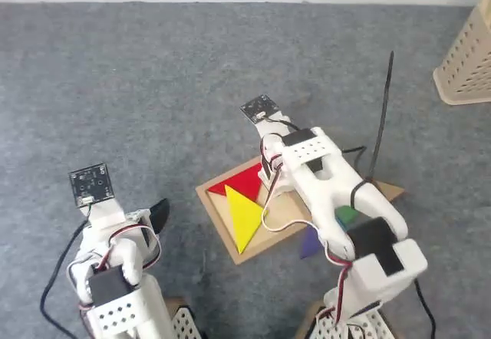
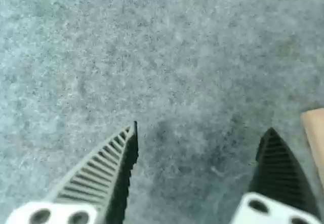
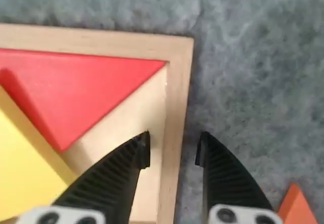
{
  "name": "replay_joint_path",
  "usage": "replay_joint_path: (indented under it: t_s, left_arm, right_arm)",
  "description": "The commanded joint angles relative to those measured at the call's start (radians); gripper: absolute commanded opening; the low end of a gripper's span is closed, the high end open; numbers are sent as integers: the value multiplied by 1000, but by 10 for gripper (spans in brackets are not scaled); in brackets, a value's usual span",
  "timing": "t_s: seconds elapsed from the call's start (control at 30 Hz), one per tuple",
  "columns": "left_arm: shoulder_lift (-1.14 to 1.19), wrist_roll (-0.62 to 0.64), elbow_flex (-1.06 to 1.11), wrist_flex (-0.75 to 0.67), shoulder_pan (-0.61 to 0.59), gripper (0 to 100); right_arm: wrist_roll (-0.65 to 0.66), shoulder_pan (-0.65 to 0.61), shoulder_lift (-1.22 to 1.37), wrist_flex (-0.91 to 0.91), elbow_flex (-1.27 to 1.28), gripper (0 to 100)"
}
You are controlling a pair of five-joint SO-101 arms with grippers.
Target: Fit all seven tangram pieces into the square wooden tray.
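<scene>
The square wooden tray (image 1: 217, 201) lies mid-table with a red triangle (image 1: 244, 179) and a yellow triangle (image 1: 244, 215) inside it. My right gripper (image 3: 173, 148) is open, its two fingers either side of the tray rim (image 3: 177, 107) near a corner, beside the red triangle (image 3: 76, 95). An orange piece (image 3: 296, 206) lies on the carpet just outside the tray. Green (image 1: 347, 214) and purple (image 1: 310, 242) pieces peek out from under the right arm (image 1: 314, 159). My left gripper (image 2: 201, 135) hangs open over bare carpet, left of the tray, whose edge (image 2: 316, 133) is close by.
Grey carpet covers the table. A beige perforated basket (image 1: 468, 55) stands at the far right. A thin black cable (image 1: 383, 116) rises behind the right arm. The left arm (image 1: 115, 278) sits at the near left.
</scene>
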Motion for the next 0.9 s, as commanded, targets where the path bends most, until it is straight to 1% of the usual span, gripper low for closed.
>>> replay_joint_path:
  t_s: [0.0,0.1,0.17,0.27,0.37,0.53,0.63,0.7,0.87]
  left_arm:
    - [-12,-2,-13,-2,2,354]
    - [-12,-2,-13,-2,2,354]
    - [-12,-2,-13,-2,2,354]
    - [-12,-2,-13,-2,2,354]
    - [-12,-2,-13,-2,2,354]
    - [-12,-2,-13,-2,2,354]
    - [-12,-2,-13,-2,2,354]
    - [-12,-2,-13,-2,2,354]
    - [-12,-2,-13,-2,2,354]
  right_arm:
    - [-25,27,47,-19,-92,108]
    - [-100,71,87,-12,-149,29]
    - [-152,120,105,-10,-176,5]
    - [-227,189,122,8,-210,6]
    - [-281,232,124,12,-219,6]
    - [-351,237,125,13,-215,6]
    - [-354,231,119,27,-215,11]
    - [-354,232,110,39,-218,34]
    - [-350,229,24,87,-219,221]
